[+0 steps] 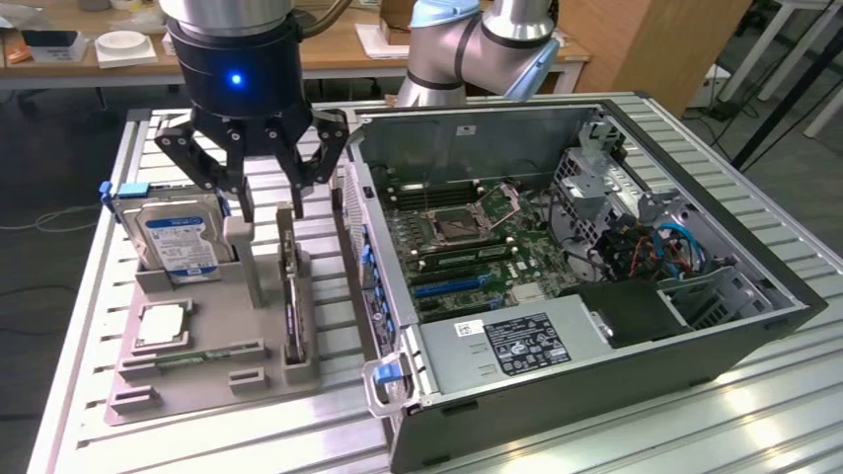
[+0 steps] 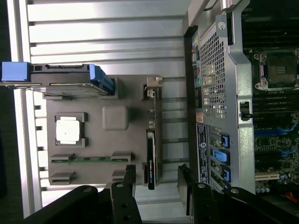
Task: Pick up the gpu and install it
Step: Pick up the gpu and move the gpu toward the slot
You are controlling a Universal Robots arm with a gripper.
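The hand [image 1: 270, 202] hangs above the grey fixture tray [image 1: 197, 380] on the slatted table [image 1: 685, 434]. Its fingers are spread apart and hold nothing. The gpu [image 1: 292, 296] stands on edge in a slot of the tray, on the side nearest the open computer case [image 1: 593, 296]. In the wrist view, one finger lies on each side of the card's line, clear of the card. The hard drive [image 1: 178, 242] stands upright in the tray, towards the exterior view's left.
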